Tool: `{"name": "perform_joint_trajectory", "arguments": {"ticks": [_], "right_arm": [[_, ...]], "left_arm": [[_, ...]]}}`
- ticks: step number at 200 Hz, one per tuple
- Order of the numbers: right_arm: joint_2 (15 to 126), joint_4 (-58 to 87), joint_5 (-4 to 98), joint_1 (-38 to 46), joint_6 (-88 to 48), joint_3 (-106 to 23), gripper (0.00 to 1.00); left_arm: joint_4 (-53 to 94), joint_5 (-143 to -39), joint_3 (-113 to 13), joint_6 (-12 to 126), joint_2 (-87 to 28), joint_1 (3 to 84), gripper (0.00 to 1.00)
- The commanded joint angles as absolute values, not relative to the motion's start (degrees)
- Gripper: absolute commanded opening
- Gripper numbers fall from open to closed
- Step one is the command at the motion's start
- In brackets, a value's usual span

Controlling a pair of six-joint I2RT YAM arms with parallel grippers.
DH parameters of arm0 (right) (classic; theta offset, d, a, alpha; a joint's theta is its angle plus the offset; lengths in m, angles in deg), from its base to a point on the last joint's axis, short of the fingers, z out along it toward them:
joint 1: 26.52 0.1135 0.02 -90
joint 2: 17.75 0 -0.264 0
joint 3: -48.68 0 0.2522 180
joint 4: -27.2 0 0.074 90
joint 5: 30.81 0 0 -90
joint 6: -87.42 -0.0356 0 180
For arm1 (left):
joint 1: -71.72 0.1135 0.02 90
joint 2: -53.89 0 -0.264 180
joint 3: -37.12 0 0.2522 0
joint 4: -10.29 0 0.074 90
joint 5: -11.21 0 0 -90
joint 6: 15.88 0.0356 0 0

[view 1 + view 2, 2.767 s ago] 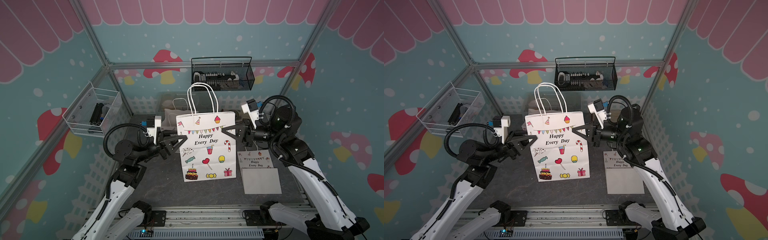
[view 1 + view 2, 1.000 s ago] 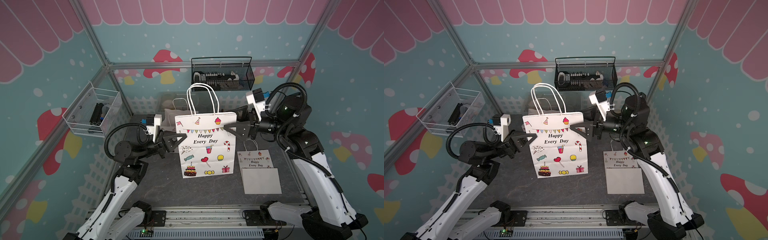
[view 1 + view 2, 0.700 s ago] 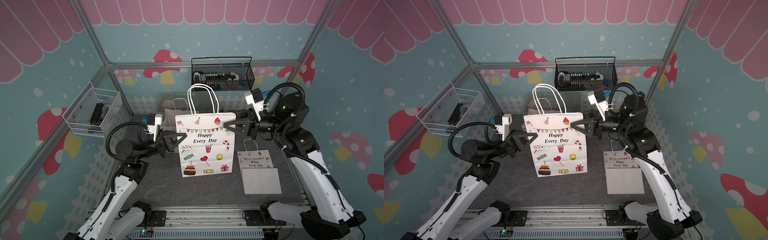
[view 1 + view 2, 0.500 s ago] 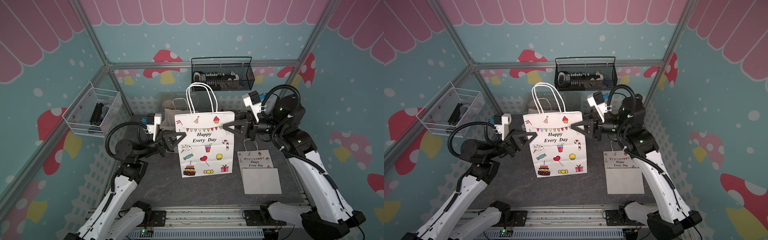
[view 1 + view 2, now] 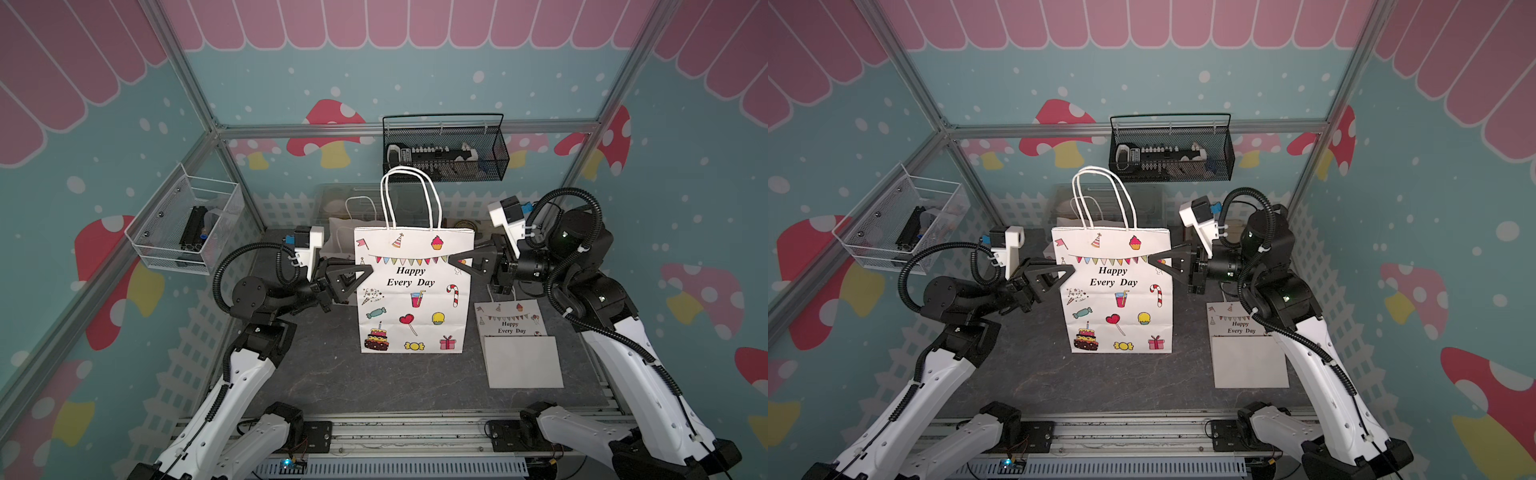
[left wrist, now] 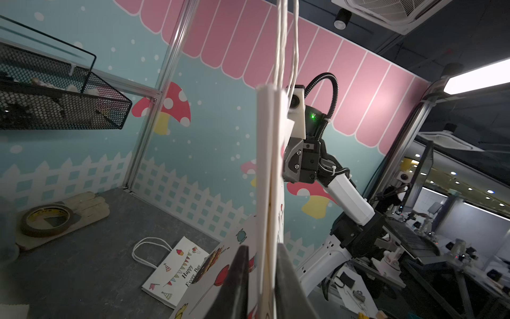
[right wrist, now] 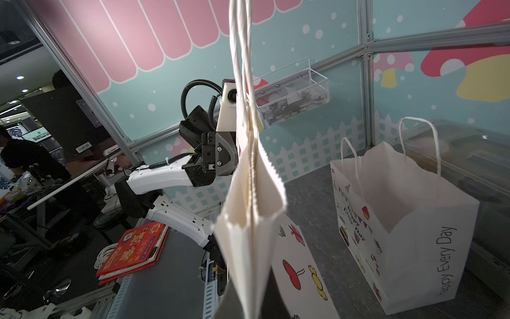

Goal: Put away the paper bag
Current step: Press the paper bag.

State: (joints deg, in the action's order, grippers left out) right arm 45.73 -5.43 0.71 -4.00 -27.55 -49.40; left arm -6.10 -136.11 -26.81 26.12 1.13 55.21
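The paper bag is white, printed with bunting, "Happy Every Day", a cake, sweets and a gift box. It is upright between the left gripper and the right gripper, its upper side edges at their tips. Its sides are folded nearly flat, and its twisted white handles rise straight above them.

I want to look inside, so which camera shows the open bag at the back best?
The right wrist view: the open bag stands unobstructed, inside visible. In both top views the paper bag in front hides all but a corner and a handle. The left wrist view misses it.
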Motion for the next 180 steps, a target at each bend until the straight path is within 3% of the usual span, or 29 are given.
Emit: {"name": "perform_joint_trajectory", "arguments": {"ticks": [1, 20, 45, 66, 99, 120, 137, 163, 180], "right_arm": [[44.3, -3.4, 2.6, -4.2, -28.4, -50.0, 0.00], [44.2, -2.4, 3.2, -4.3, -29.3, -51.0, 0.00], [44.7, -1.7, 2.5, -4.4, -30.3, -52.2, 0.00], [44.9, -1.8, 2.2, -4.4, -30.7, -52.5, 0.00], [44.5, -2.0, 2.2, -4.4, -30.6, -51.6, 0.00], [43.6, -5.1, 3.6, -4.4, -28.3, -50.8, 0.00], [42.8, -8.5, 3.6, -4.4, -25.9, -49.8, 0.15], [41.0, -8.4, 1.0, -4.4, -26.0, -45.7, 0.62], [40.0, -7.9, 0.0, -4.4, -26.4, -43.6, 0.75]], "left_arm": [[-1.6, -139.2, -28.1, 28.3, 1.1, 55.2, 0.45], [5.5, -139.5, -29.2, 33.4, 1.9, 54.7, 0.61], [9.2, -140.1, -30.1, 36.8, 1.7, 53.2, 0.63], [11.8, -140.2, -30.9, 39.0, 1.2, 51.6, 0.49], [15.6, -137.8, -31.8, 42.1, 1.9, 51.4, 0.05], [15.5, -136.7, -31.8, 42.1, 2.4, 51.4, 0.00], [14.7, -135.6, -31.8, 41.4, 2.8, 51.5, 0.00], [9.6, -135.6, -31.1, 37.7, 2.8, 51.6, 0.00], [6.0, -136.2, -30.5, 35.2, 2.6, 51.6, 0.00]]}}
